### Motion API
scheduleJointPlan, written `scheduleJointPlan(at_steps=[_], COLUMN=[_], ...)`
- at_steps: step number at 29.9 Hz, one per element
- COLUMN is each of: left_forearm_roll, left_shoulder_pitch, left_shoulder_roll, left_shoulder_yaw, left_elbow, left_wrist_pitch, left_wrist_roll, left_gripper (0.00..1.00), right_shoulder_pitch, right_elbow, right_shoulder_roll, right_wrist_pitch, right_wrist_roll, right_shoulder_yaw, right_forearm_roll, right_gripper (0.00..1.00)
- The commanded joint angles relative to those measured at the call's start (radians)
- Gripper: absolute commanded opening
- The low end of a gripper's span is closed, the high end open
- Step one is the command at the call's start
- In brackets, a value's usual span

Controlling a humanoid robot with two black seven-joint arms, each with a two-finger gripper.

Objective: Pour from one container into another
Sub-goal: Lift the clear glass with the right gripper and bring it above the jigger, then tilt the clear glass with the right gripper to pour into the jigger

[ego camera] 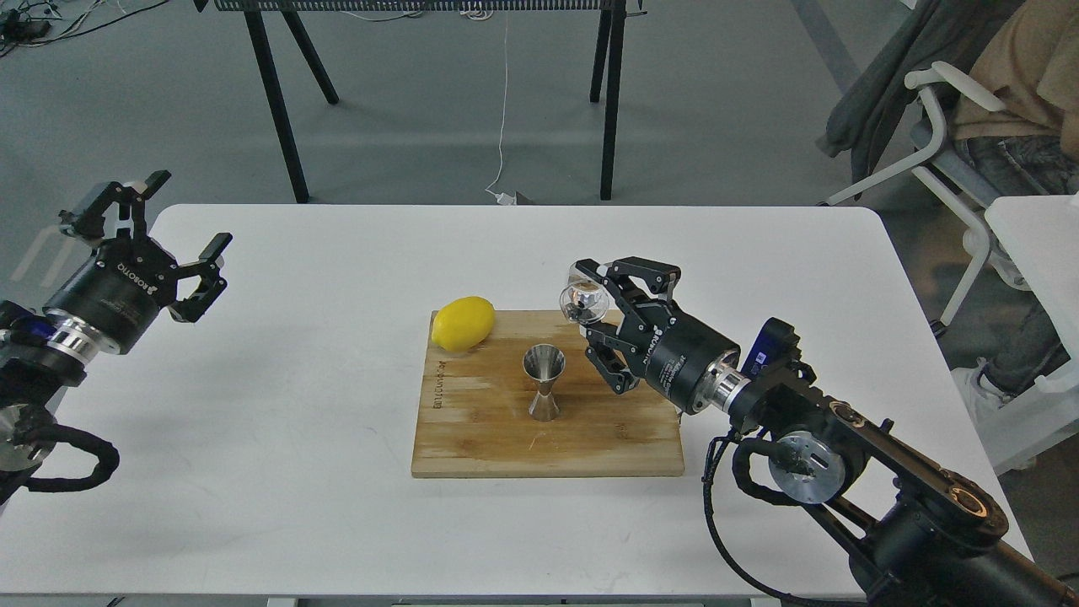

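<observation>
A small clear glass cup [583, 302] is held in the air, tilted, with my right gripper [597, 305] shut on it. It hangs just up and to the right of the steel jigger [544, 382], which stands upright in the middle of the wooden cutting board [480, 438]. The cup's mouth faces left, toward the jigger, and the two do not touch. My left gripper [169, 240] is open at the table's far left edge, holding nothing, well away from the board.
A yellow lemon [463, 323] lies on the board's back left corner. The white table [295, 472] carries the board. Black table legs [278, 93] stand on the floor behind, and a chair with clothing [952, 126] is at the back right.
</observation>
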Motion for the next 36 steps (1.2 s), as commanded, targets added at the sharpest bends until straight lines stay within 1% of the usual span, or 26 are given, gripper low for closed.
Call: scheduleJointPlan(at_steps=[1, 12, 36], left_forearm_roll=[0.000, 0.000, 0.000], left_shoulder_pitch=[0.000, 0.006, 0.015], left_shoulder_roll=[-0.003, -0.009, -0.009], left_shoulder_yaw=[0.000, -0.002, 0.000], left_elbow=[-0.001, 0.001, 0.005], left_wrist_pitch=[0.000, 0.000, 0.000], left_wrist_roll=[0.000, 0.000, 0.000], left_gripper=[0.92, 0.92, 0.92], right_shoulder_pitch=[0.000, 0.002, 0.005], right_elbow=[-0.005, -0.074, -0.089], right_shoulder_roll=[0.007, 0.079, 0.090], right_wrist_pitch=[-0.004, -0.007, -0.012], right_wrist_roll=[0.000, 0.000, -0.001], right_shoulder_yaw=[-0.001, -0.001, -0.032], right_forearm_roll=[-0.017, -0.097, -0.270], right_gripper=[0.40, 0.40, 0.39])
